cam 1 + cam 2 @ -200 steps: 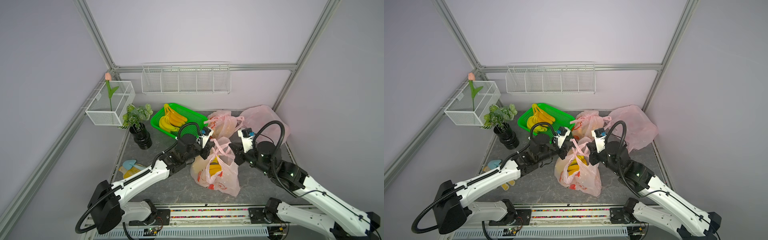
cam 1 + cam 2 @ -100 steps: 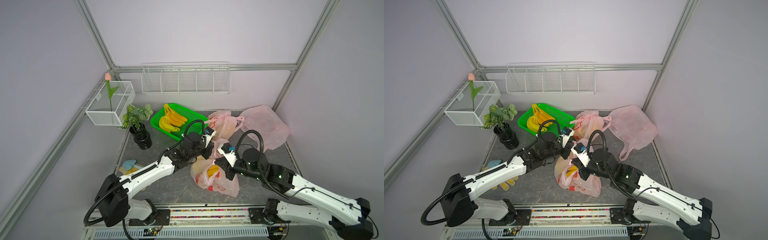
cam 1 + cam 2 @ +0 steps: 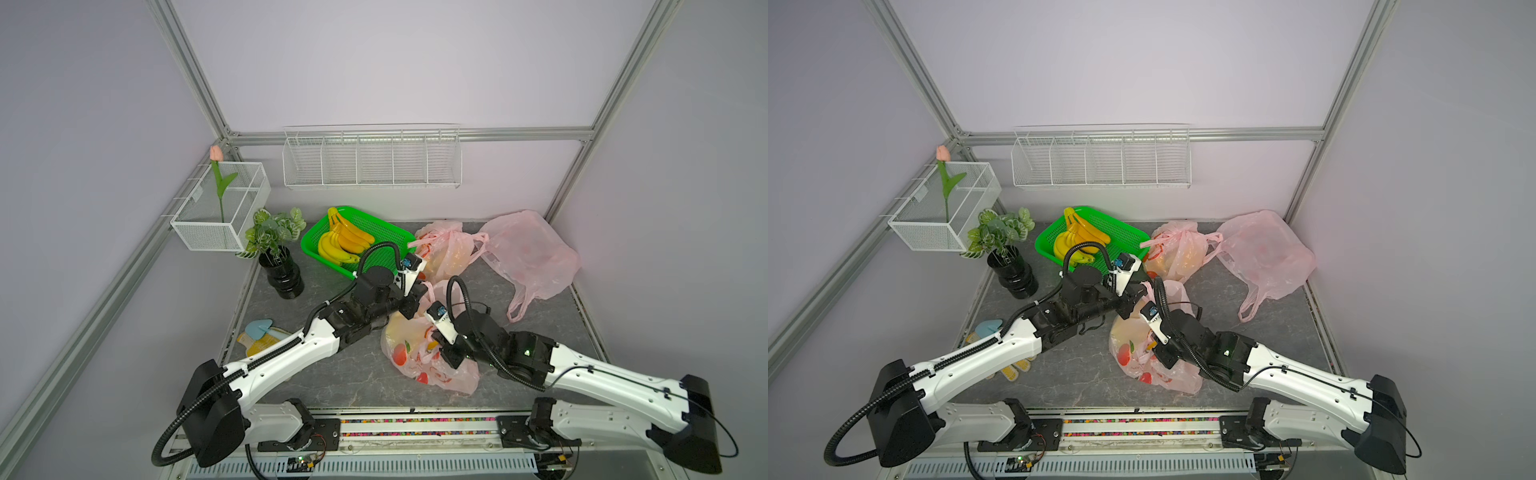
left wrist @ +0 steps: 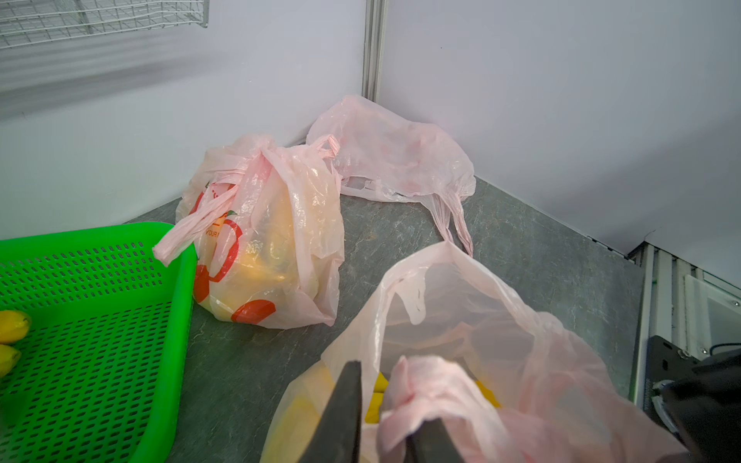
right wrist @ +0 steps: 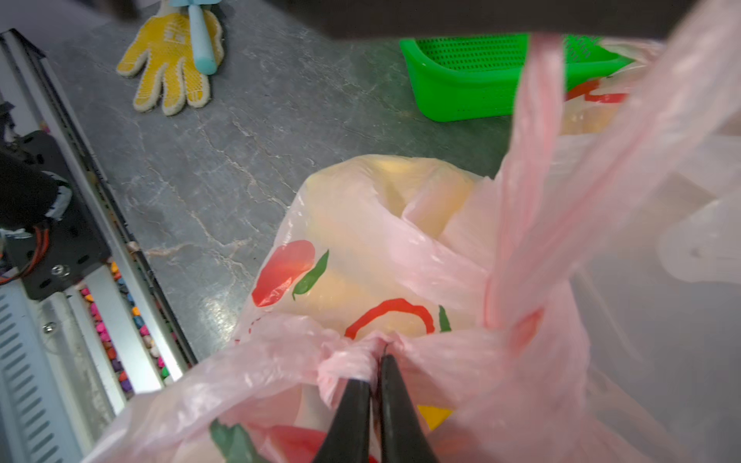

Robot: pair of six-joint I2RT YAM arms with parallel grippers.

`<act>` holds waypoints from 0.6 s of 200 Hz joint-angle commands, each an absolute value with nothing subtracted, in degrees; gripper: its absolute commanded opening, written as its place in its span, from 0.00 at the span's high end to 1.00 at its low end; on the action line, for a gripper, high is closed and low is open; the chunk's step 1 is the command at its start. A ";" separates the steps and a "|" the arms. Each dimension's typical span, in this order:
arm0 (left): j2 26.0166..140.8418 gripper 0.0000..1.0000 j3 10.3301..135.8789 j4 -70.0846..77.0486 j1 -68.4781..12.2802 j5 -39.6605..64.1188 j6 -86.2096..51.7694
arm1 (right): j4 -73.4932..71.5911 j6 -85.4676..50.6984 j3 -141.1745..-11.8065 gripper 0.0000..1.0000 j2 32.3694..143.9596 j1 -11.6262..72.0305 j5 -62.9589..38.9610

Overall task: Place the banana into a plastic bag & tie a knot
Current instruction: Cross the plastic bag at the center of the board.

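A: Left arm pose?

B: We see the left arm reach from its front base diagonally across the tabletop, forearm low, wrist over the plastic bag. The left hand pinches a twisted bag handle between its fingers. In the right wrist view that strand runs taut away from the bag.

A: Right arm pose?

B: We see the right arm stretched low from the opposite base, its wrist at the bag's near flank. The right hand has its fingers pressed almost together on a bunched second handle.

A: Banana location?

B: The banana lies inside the plastic bag that both hands hold, at mid-tabletop. We see only yellow through the film; its outline is unclear.

A: Obstructions?

B: In both top views the wrist cameras and the bag folds cover both sets of fingertips. The left wrist view cuts its fingers off at the frame edge. A dark, blurred body blocks one edge of the right wrist view. We cannot tell whether the crossed handles form a knot.
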State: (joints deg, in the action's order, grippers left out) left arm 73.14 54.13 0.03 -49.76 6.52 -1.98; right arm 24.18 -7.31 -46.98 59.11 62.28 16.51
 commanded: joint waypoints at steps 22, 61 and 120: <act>71.61 0.69 50.26 2.96 -49.33 12.21 -1.02 | 22.18 -9.75 -43.94 0.86 54.68 60.67 23.76; 72.91 0.43 48.73 4.40 -49.33 19.83 1.41 | 18.38 -9.70 -41.42 0.86 53.74 60.32 21.58; 78.88 0.33 53.03 0.34 -49.37 24.95 4.07 | 13.01 -8.45 -37.73 0.87 50.68 60.33 16.79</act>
State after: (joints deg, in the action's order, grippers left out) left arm 75.64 49.41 3.70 -49.52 20.34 1.23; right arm 17.34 -8.97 -39.48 52.69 60.55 19.44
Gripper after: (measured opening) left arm 0.665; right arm 0.133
